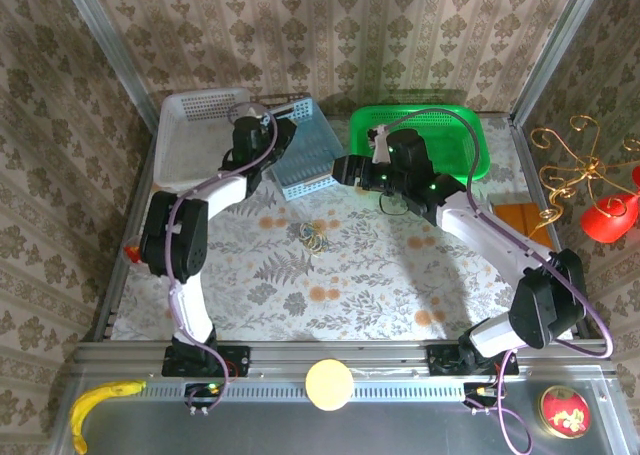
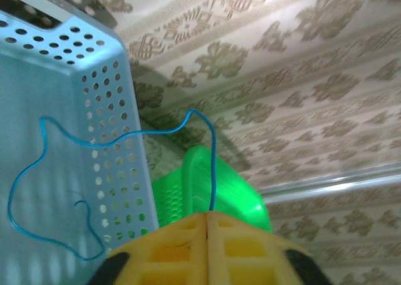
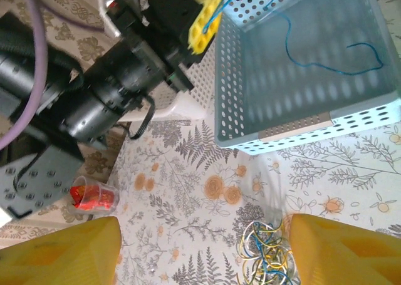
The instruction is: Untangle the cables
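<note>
a single blue cable (image 2: 211, 166) hangs from the left gripper (image 2: 207, 219). its upper end is pinched between jaws that look pressed together, and most of its length lies in loose loops inside the blue basket (image 3: 301, 125). the remaining cables (image 3: 266, 247) lie as a small yellow, blue and pale knot on the table (image 3: 188, 172), at 6 o'clock from the basket in the top view and well apart from it. the right gripper (image 3: 203, 235) hovers by the basket's right side, jaws wide and holding nothing. the left gripper seems to sit near the basket's corner, with the cord crossing the rim. i judge it should shift inward over the basket floor before the jaws part, then lift straight up so the tail falls inside and does not snag.
</note>
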Available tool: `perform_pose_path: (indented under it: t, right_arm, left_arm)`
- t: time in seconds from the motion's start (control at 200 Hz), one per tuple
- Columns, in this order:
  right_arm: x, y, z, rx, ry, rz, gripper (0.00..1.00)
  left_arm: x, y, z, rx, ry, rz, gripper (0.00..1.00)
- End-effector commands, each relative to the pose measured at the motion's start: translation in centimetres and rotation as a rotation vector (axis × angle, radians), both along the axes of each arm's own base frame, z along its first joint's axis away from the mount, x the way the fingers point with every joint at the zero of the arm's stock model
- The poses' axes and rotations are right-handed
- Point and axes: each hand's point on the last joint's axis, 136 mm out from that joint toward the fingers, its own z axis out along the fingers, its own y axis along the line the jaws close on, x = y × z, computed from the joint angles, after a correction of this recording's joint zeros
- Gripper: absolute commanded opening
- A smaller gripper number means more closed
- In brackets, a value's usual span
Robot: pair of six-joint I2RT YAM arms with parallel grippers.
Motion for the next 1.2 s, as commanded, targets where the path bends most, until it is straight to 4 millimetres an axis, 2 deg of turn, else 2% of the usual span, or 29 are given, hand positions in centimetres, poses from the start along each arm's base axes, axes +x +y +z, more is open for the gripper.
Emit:
perform_pose_path:
  t: [0.0,0.06,0.07,0.095,0.105,0.12,0.27,0.395,0.49,0.51,0.675,0.795,0.935,1.195]
  right_arm:
    - [-0.7,-1.5,0.8,-0.039,-0.035,-0.027,0.73]
    - [-0.7,-1.9,0.3,-0.057,-0.022,-0.034,0.73]
    - [-1.0,-2.1,1.0,-0.051,-0.038,-0.037,0.73]
    - [-1.2,-2.4,1.4,-0.051,-0.048,-0.042,0.73]
    - [-1.3,-2.5,1.5,-0.052,-0.048,-0.043,0.73]
    - [-1.3,-2.7,1.5,-0.054,-0.050,-0.046,0.73]
    - [-2.0,-4.3,1.9,-0.065,-0.058,-0.076,0.73]
    - [-2.6,-5.5,1.9,-0.076,-0.059,-0.096,0.74]
    - [-3.2,-6.4,1.9,-0.092,-0.057,-0.114,0.80]
    - [-3.2,-6.6,1.9,-0.096,-0.059,-0.117,0.81]
    - [-4.0,-7.5,1.7,-0.122,-0.054,-0.141,0.88]
    - [-4.2,-7.8,1.7,-0.121,-0.052,-0.152,0.89]
    - [-4.4,-8.0,1.9,-0.109,-0.052,-0.162,0.89]
    - [-4.7,-8.0,1.7,-0.087,-0.046,-0.171,0.90]
  left_arm:
    - [-0.4,-2.8,-3.9,0.190,0.064,-0.173,0.37]
    - [-0.4,-3.6,-4.9,0.289,0.071,-0.209,0.62]
    - [-0.3,-3.7,-4.8,0.302,0.063,-0.213,0.66]
    - [-0.3,-3.9,-5.4,0.341,0.072,-0.225,0.82]
    - [-0.3,-4.0,-5.5,0.356,0.072,-0.232,0.95]
    - [-0.3,-4.1,-5.8,0.377,0.074,-0.240,0.99]
    - [-0.3,-5.5,-7.9,0.503,0.094,-0.312,1.00]
    - [-0.8,-8.0,-9.5,0.532,0.081,-0.438,1.00]
    - [-1.0,-8.9,-10.5,0.529,0.076,-0.497,1.00]
    - [-1.9,-10.6,-10.6,0.524,0.062,-0.534,1.00]
    - [-3.7,-13.5,-9.8,0.453,-0.017,-0.626,1.00]
    - [-5.3,-15.1,-9.2,0.380,-0.045,-0.680,1.00]
    - [-7.7,-16.3,-9.0,0.308,-0.060,-0.737,1.00]
    - [-12.2,-17.3,-8.3,0.237,-0.077,-0.823,1.00]
